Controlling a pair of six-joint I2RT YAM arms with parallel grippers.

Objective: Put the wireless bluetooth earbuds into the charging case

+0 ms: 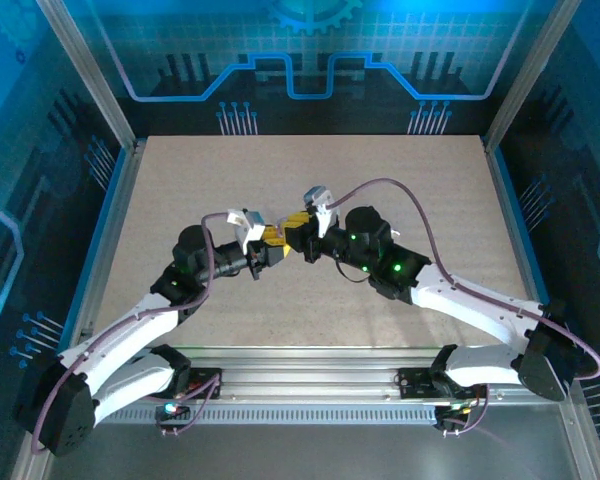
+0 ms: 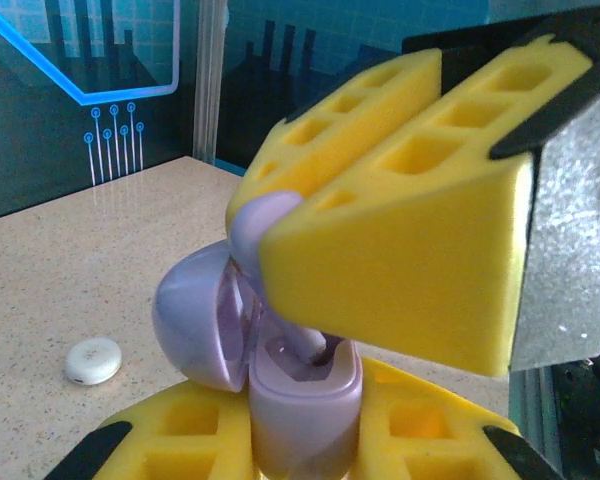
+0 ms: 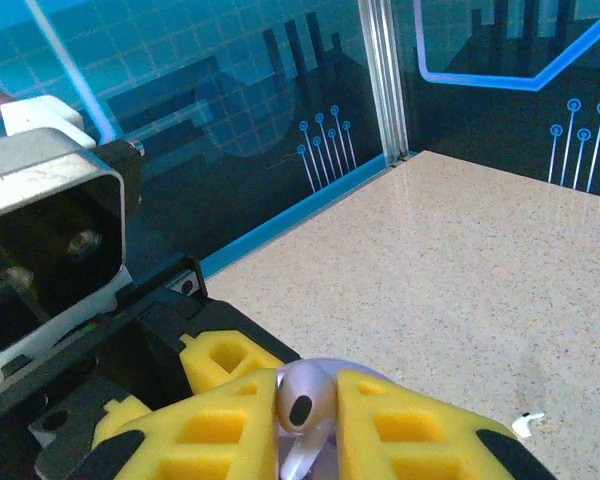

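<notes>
Both pincers meet mid-desk (image 1: 380, 180). Left pincer (image 2: 305, 430) is clamped tight on the open lavender charging case (image 2: 195, 315). Right pincer (image 3: 308, 425) comes in from 2 o'clock, pinching the lavender earbud (image 3: 302, 400), stem tip at the case's socket. The whitish earbud (image 3: 526, 423) lies loose on the desk, 4 o'clock in the right wrist view.

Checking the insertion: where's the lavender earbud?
Right wrist view, bottom centre: lavender earbud pinched by the right gripper, stem dipping into the open case held by the left gripper.
</notes>
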